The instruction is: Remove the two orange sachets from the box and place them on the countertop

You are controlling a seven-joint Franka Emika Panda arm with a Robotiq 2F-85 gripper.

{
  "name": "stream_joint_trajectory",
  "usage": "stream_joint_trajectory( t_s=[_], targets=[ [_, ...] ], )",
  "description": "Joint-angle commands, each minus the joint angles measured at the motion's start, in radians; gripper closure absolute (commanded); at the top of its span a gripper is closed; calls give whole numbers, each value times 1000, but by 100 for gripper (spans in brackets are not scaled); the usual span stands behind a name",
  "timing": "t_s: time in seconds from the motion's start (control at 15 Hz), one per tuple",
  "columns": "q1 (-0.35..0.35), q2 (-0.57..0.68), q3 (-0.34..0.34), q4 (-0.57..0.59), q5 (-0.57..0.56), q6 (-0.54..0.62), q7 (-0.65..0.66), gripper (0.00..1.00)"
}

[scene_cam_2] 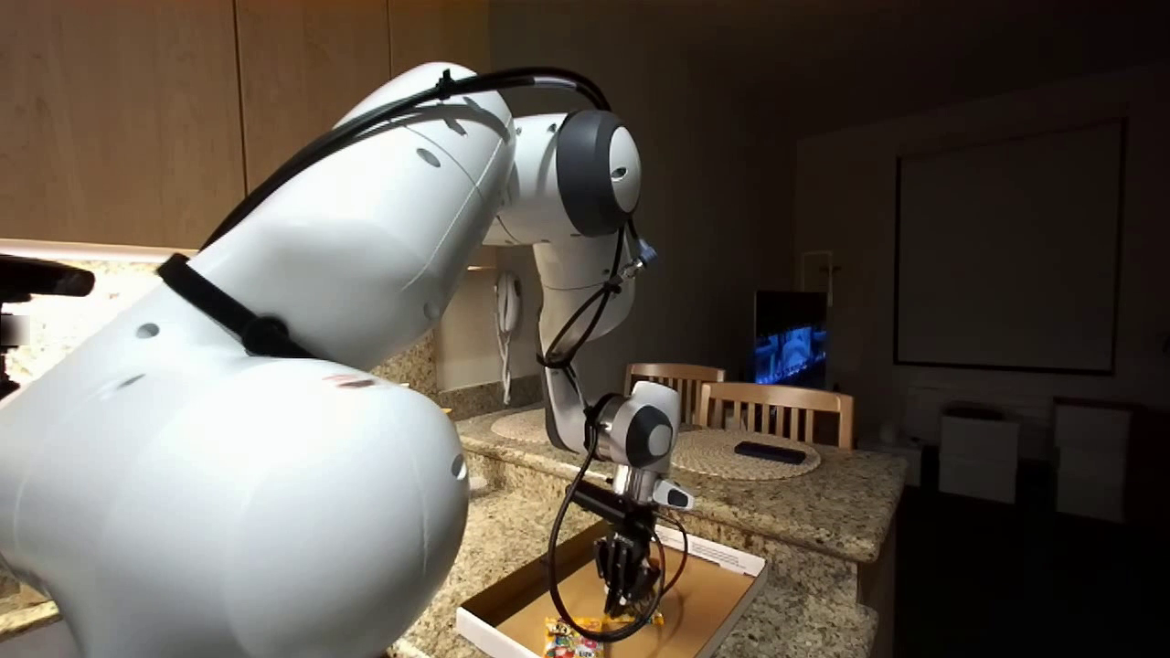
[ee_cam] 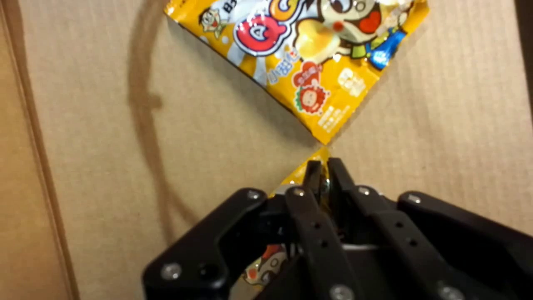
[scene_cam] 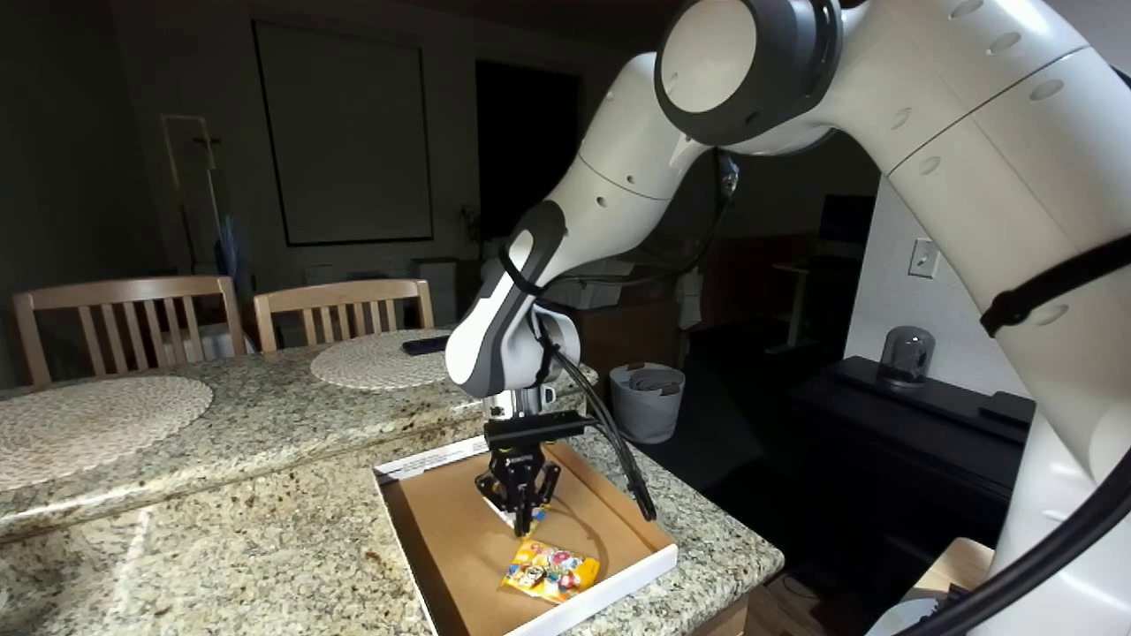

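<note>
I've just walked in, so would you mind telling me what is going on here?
A robot arm has its gripper down in the cardboard box, where it appears to be pinching one orange sachet. The other sachet lies ungripped on the box floor close by. Both are inside the box, with neither on the countertop yet.

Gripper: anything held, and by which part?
Yes, it seems: in the wrist view, the gripper has the partly hidden orange sachet pinched near the corner that points toward the other sachet.
</note>
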Motion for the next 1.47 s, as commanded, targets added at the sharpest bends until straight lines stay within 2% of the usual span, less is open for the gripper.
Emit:
stream_joint_trajectory(
  t_s=[0.0, 0.53, 0.87, 1.2, 1.4],
  targets=[
    [-19, -9, 13, -2, -5, -31, -22, 94],
    [2, -123, -3, -83, -26, 70, -4, 93],
    [22, -215, -17, -140, -77, 133, 18, 93],
    [58, -285, -44, -137, -177, 111, 75, 93],
    [57, -313, -42, -108, -208, 33, 88, 93]
  ],
)
